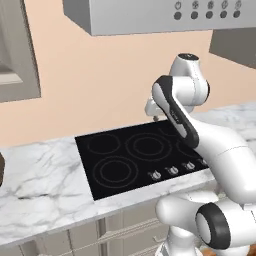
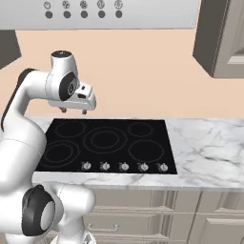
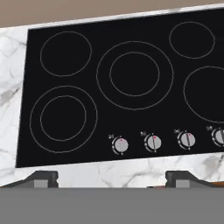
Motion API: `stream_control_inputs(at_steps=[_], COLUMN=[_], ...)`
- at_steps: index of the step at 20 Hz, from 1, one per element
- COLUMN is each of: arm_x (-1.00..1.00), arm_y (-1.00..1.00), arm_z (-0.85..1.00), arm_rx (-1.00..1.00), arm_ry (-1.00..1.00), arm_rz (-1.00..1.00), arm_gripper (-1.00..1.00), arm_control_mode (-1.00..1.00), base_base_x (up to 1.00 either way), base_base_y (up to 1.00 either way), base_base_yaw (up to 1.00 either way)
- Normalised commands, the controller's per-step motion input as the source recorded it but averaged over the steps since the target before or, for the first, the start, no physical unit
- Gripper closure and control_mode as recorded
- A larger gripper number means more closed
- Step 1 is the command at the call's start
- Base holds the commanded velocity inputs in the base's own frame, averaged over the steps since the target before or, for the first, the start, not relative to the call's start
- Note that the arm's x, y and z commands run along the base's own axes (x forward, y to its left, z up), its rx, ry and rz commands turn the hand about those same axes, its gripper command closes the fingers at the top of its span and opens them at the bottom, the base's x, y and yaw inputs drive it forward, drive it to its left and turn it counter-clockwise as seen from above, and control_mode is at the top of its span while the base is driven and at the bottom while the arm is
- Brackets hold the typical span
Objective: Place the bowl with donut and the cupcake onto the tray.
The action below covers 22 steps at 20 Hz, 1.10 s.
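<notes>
Currently the tool (image 2: pixel 74 112) is hovering above the black stovetop (image 2: pixel 107 145) set into the marble desk (image 2: pixel 205 152), its fingers (image 3: pixel 41 179) standing spread wide and gripping nothing. Bowl, donut, cupcake and tray are not to be made out among these pictures; a dark brown edge (image 1: pixel 1 170) is peeking in at the far left of the left base view, too cropped to identify. Judged step: locating the goods, so the base is needing to travel along the desk, arm staying raised clear of the stovetop knobs (image 2: pixel 124 167), tool staying spread for a first grasp.
</notes>
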Motion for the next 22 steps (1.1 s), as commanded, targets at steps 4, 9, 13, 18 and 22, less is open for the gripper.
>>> stream_control_inputs(at_steps=[4, 9, 13, 18, 22], arm_x=[0.00, 0.00, 0.00, 0.00, 0.00], arm_y=[0.00, 0.00, 0.00, 0.00, 0.00], arm_z=[0.00, 0.00, 0.00, 0.00, 0.00], arm_rx=[0.00, 0.00, 0.00, 0.00, 0.00], arm_ry=[0.00, 0.00, 0.00, 0.00, 0.00], arm_rz=[0.00, 0.00, 0.00, 0.00, 0.00], arm_gripper=[-1.00, -1.00, -1.00, -1.00, -1.00], arm_control_mode=[1.00, 1.00, 1.00, 1.00, 1.00], base_base_x=[0.00, -0.10, -0.37, -0.50, -0.13], base_base_y=[0.00, 0.14, 0.05, -0.36, -0.58], base_base_yaw=[-0.49, -0.22, 0.08, 0.36, 0.29])
